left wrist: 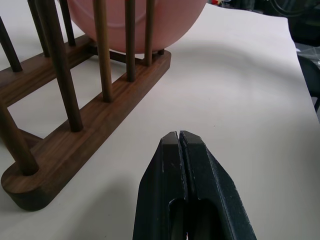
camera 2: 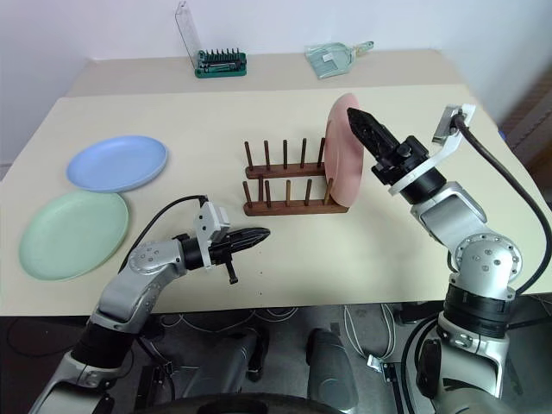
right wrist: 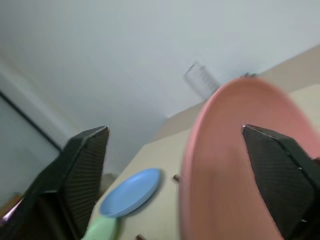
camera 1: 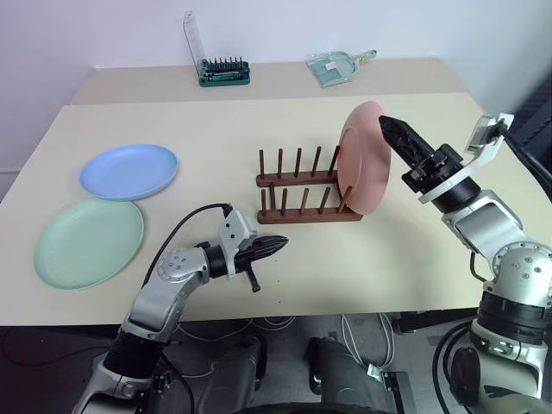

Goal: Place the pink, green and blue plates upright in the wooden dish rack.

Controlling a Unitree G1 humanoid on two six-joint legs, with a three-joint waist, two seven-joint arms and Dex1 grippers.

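Pink plate (camera 1: 366,160) stands upright in the wooden dish rack (camera 1: 304,191), at the rack's right end, leaning a little on the last pegs. Rack sits mid-desk (camera 1: 414,267). My right gripper (right wrist: 175,165) has its fingers spread wide on either side of the plate's upper rim; one finger (right wrist: 280,175) looks to be against the plate's face, the other stands clear, so I don't read it as gripping.

My left gripper (left wrist: 179,145) is closed on nothing, hovering over the desk near the front edge, pointing at the near rail of the rack.

Blue plate (camera 1: 129,171) lies flat near the desk's left edge; green plate (camera 1: 89,242) lies flat just in front of it, toward the front-left corner, rims nearly touching.

Green-based tool case (camera 1: 224,72) and a pale dustpan (camera 1: 336,65) sit along the far edge.
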